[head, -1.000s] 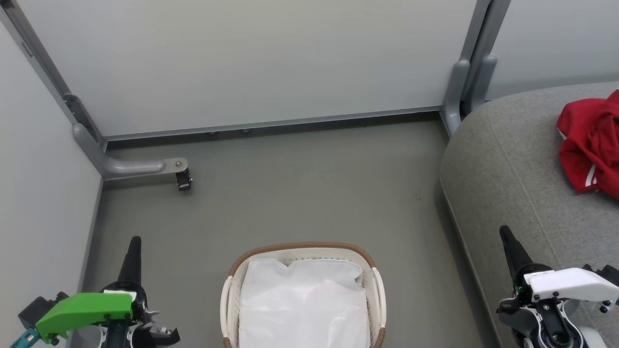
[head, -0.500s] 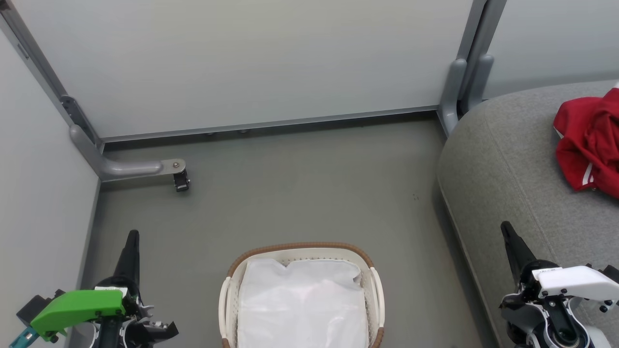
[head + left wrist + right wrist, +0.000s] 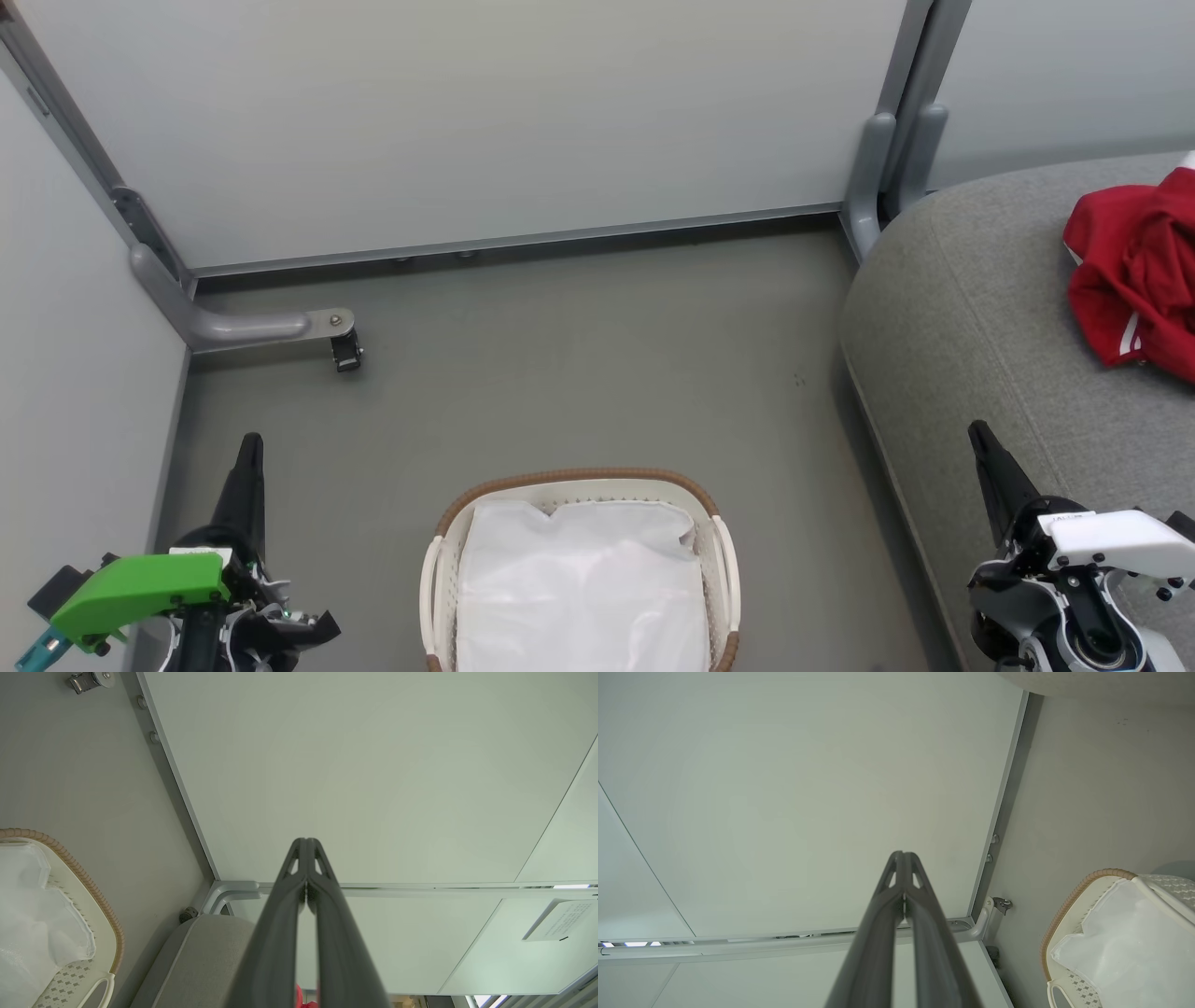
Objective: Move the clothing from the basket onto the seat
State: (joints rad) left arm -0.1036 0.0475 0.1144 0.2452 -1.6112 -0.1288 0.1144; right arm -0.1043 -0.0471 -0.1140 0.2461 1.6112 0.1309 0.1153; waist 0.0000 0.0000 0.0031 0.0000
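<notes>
Here, our left gripper [image 3: 250, 443] and right gripper [image 3: 978, 434] hang closed and empty either side of the basket [image 3: 579, 478], a white sheet [image 3: 579, 588] topping it, while red clothing [image 3: 1134, 280] lies on the seat [image 3: 952, 308]; next we probably check beneath the sheet.

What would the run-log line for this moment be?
red clothing on grey seat | laundry basket holds white sheet | left gripper jaws shut, empty | right gripper jaws shut, empty
</notes>
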